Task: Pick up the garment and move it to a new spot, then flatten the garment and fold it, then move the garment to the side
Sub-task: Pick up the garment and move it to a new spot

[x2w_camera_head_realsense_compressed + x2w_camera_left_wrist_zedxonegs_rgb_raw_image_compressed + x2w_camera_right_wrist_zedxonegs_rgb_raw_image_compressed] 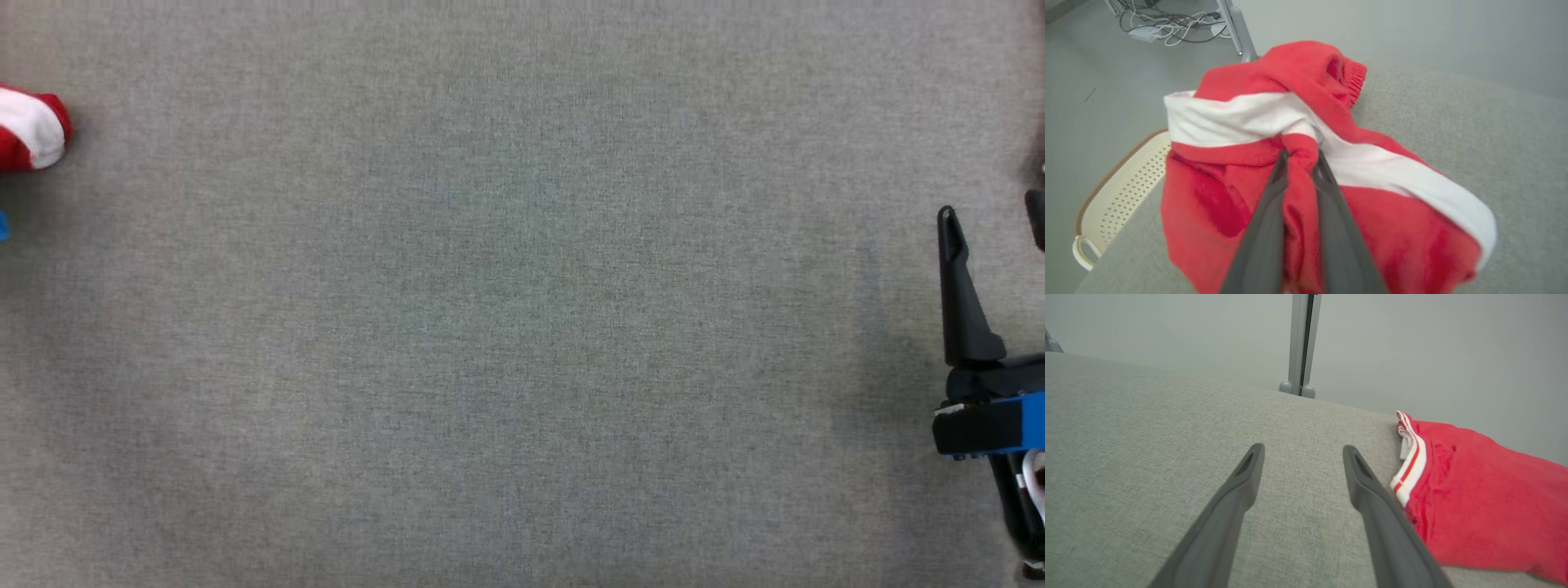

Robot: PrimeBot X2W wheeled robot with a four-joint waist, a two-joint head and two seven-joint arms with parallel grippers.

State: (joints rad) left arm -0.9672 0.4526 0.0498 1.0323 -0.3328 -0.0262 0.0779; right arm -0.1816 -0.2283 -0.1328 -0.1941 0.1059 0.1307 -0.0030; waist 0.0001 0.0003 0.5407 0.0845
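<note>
The left gripper point(1302, 156) pinches a fold of the red-and-white garment point(1241, 122) by the tabletop's point(1453, 122) left edge. The right gripper point(1302, 449) hangs spread wide above it.

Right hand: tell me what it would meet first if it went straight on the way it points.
Most likely the grey table: the open right hand points at bare surface short of the far edge, though depth is unclear. The red cloth lies beside one finger, out of that line.
</note>
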